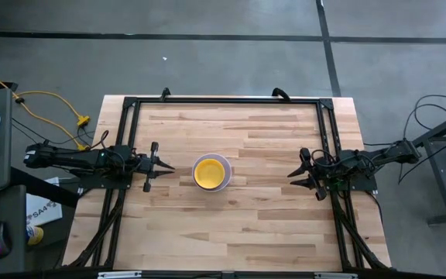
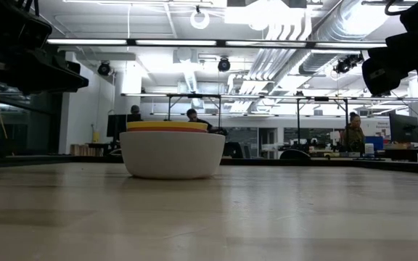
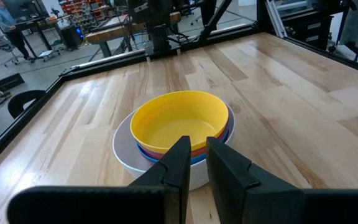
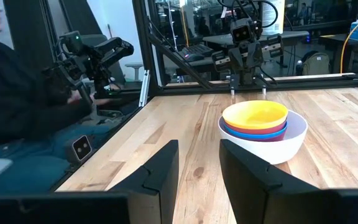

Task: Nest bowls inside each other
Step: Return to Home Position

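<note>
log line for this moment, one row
top: yellow bowl, inside white bowl, mid table | left gripper: left of white bowl, empty | right gripper: right of white bowl, fingers open, empty

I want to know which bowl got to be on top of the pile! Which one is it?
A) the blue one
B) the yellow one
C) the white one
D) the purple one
B: the yellow bowl sits innermost and highest, with the other colours' rims under it, all inside the white bowl.
</note>
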